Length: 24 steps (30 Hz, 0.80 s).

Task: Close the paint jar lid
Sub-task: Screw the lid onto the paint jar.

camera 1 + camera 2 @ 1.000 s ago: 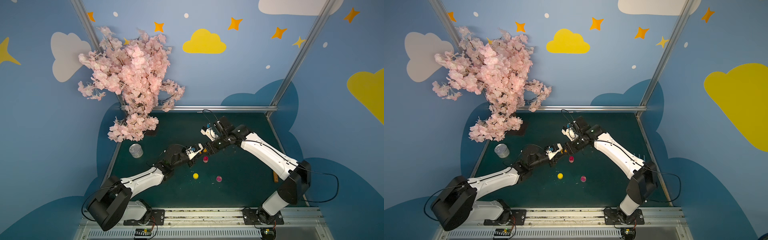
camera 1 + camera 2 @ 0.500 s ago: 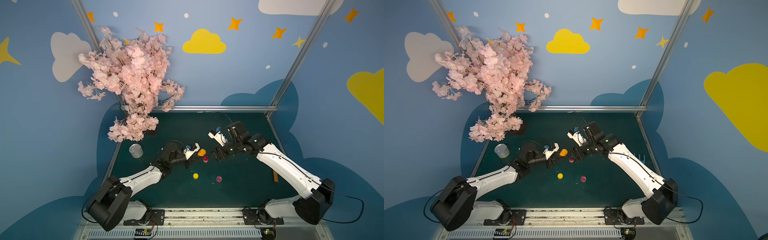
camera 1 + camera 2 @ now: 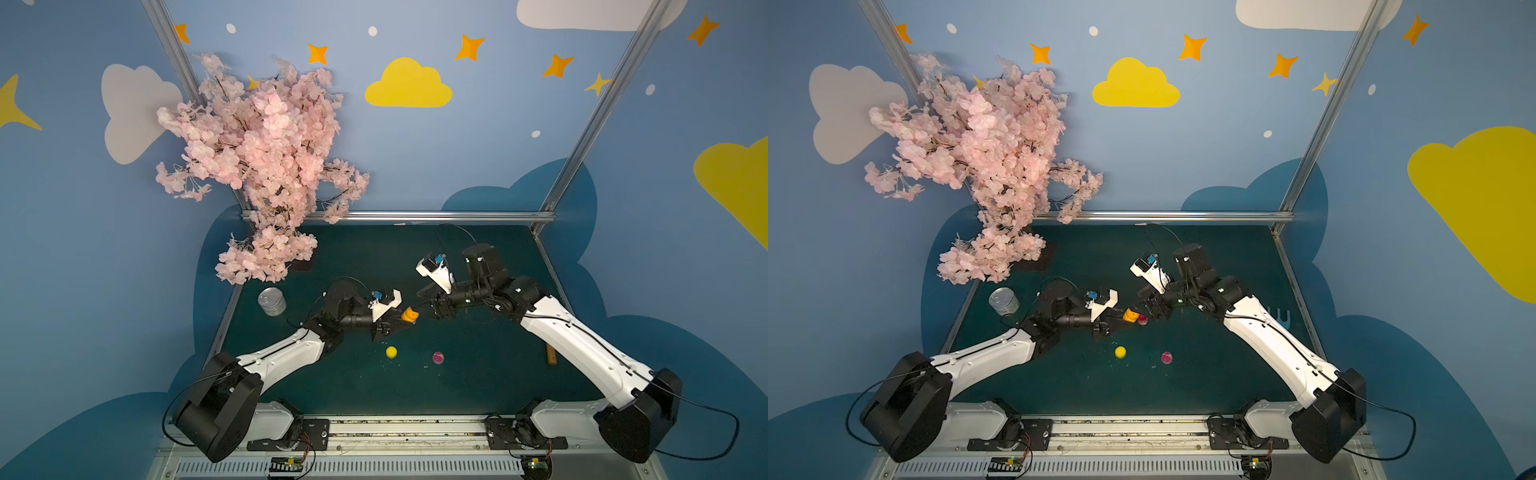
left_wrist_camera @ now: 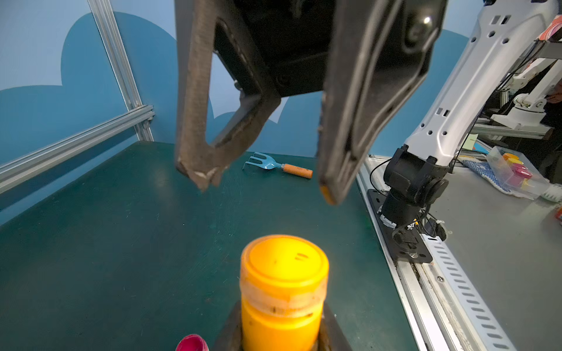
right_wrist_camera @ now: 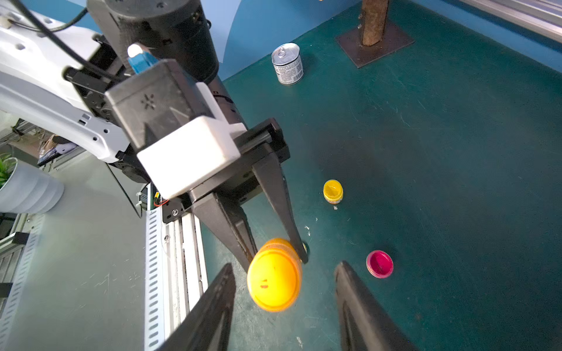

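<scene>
I am gripping the orange paint jar (image 4: 282, 297) with the left tool (image 3: 402, 321), jaws clamped on the jar's body, and I am holding it in the air above the green worktop (image 3: 478, 374), near the middle. The orange lid (image 4: 284, 258) is sitting on the jar's mouth and facing the right tool (image 4: 264, 188); I cannot tell whether it is fully down. That tool is hanging just in front of the lid with its jaws standing apart, touching nothing. Through the right wrist camera the lid is showing between the two dark fingers (image 5: 213, 304), with a gap on either side. On the worktop below, a small yellow pot (image 3: 391, 352) and a magenta pot (image 3: 438, 357) are resting near each other, well apart from a tin can (image 3: 272, 301) by the left edge. A blue hand fork (image 4: 276, 165) with a wooden handle is lying toward the right edge, and a pink blossom tree (image 3: 257, 166) is standing in the far left corner.
</scene>
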Each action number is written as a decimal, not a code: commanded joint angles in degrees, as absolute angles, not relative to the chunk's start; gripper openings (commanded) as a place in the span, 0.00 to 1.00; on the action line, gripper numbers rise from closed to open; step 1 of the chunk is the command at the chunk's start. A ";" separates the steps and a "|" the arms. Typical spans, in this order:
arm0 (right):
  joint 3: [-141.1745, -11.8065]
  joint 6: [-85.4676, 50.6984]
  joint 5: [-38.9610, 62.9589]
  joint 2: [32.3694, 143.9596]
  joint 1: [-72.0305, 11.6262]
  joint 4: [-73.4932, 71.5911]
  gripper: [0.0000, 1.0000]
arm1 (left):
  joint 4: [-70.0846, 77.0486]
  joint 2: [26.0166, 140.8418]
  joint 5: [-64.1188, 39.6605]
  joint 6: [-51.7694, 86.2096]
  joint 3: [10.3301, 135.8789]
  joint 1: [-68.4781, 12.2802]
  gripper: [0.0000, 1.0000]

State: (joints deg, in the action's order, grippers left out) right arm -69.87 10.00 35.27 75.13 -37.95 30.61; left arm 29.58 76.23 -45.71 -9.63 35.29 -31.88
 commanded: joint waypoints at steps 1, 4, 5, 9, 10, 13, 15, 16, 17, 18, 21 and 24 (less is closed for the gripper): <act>-70.69 11.23 38.69 75.59 -37.88 29.28 0.51 | 29.01 75.19 -46.78 -9.93 36.65 -31.55 0.25; -70.36 11.47 39.02 75.72 -37.97 29.30 0.48 | 29.28 74.95 -46.26 -10.11 36.56 -31.55 0.25; -70.32 11.66 38.94 75.76 -38.03 29.61 0.47 | 29.35 74.89 -45.91 -10.13 36.49 -31.49 0.25; -69.80 11.82 37.92 76.11 -38.14 30.01 0.45 | 29.58 74.36 -45.18 -10.28 36.30 -31.46 0.25; -69.65 11.84 37.65 76.28 -38.23 30.07 0.45 | 29.56 74.29 -45.03 -10.28 36.25 -31.42 0.25; -69.43 11.73 37.31 76.64 -38.39 30.12 0.45 | 29.53 74.18 -44.74 -10.29 36.30 -31.40 0.25; -69.42 11.71 37.59 76.82 -38.47 30.22 0.46 | 29.58 74.08 -44.42 -10.40 36.39 -31.30 0.25; -69.47 11.82 37.52 76.91 -38.56 30.40 0.45 | 29.53 74.11 -44.05 -10.46 36.39 -31.29 0.25; -69.52 11.95 37.34 76.98 -38.67 30.57 0.45 | 29.49 74.04 -43.73 -10.55 36.31 -31.31 0.25; -69.52 12.02 36.99 77.08 -38.82 30.67 0.45 | 29.45 74.02 -43.60 -10.61 36.30 -31.25 0.25; -69.68 12.10 36.63 77.58 -38.97 30.91 0.45 | 29.64 73.97 -43.09 -10.63 36.30 -31.21 0.24; -69.95 12.50 36.38 78.12 -39.34 31.56 0.46 | 29.67 73.83 -42.59 -10.72 36.39 -31.11 0.24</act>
State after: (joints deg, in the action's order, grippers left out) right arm -69.84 11.62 36.88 77.38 -38.85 30.37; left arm 29.19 75.26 -43.13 -10.09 35.29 -31.48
